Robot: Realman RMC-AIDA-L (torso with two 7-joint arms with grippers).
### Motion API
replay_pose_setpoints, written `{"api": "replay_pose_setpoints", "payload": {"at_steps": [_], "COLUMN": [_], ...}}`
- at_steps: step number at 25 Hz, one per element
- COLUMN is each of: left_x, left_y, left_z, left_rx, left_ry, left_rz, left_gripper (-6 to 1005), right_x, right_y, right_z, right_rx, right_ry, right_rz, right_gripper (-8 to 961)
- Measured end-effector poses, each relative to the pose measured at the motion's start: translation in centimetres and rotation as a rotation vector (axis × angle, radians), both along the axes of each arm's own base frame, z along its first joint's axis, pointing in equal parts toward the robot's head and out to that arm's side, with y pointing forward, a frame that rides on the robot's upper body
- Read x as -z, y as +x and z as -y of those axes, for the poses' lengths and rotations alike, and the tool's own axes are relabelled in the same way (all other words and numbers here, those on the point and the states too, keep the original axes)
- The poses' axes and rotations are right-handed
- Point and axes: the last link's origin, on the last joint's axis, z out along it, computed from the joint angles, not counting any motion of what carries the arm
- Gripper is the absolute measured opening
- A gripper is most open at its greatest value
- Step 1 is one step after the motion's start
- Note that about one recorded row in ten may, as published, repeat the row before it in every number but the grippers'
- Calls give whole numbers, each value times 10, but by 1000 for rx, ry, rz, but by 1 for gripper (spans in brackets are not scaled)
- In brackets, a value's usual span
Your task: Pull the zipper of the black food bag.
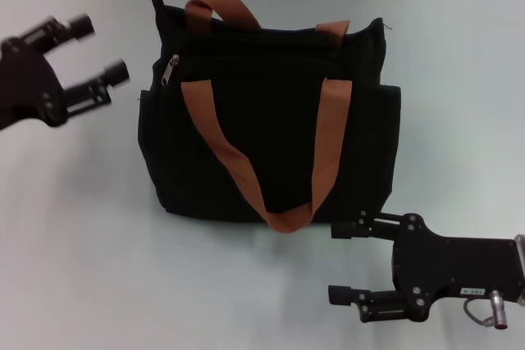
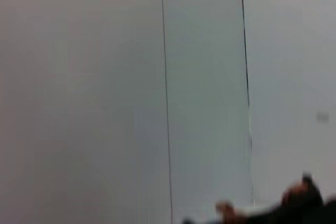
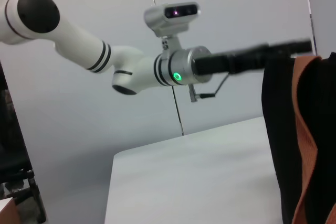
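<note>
Here the black food bag stands upright on the white table, filling the middle of the head view, one of its two rust-orange strap handles draped down the near face in a loop to the bag's lower edge, the other lying at the top. The zipper, a small silver pull tab, hangs at about ten o'clock from the bag's centre, at the end of the zip track on the bag's top edge that lies toward the robot's left. The left gripper hovers at nine o'clock from the zipper, near it but apart, above the table; its two black fingers are spread wide, pointing toward the bag with nothing between them. The right gripper sits at about five o'clock from the bag's centre, low over the table just beside the bag's near right corner; its fingers are likewise spread apart and hold nothing, the upper finger lying close under the bag's bottom edge, though contact cannot be made out. In the right wrist view the bag's dark side with one orange strap fills one edge, and beyond it the left arm reaches in, white with a green light at its wrist and a camera mounted above. The left wrist view shows mostly the pale wall panels, with a blurred dark shape at one corner that cannot be identified.
</note>
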Motion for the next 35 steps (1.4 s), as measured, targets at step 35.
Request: {"api": "replay_pose_setpoints", "payload": {"at_steps": [35], "left_x": [23], "left_y": [22], "left_z": [-44], "left_rx": [56], "left_ry": [-72], "left_rz": [-256], "left_gripper": [540], "right_x": [-2], "right_y": [-2], "right_z": [-10], "right_rx": [0], "right_ry": [20], "right_rz": [19], "right_gripper": [804]}}
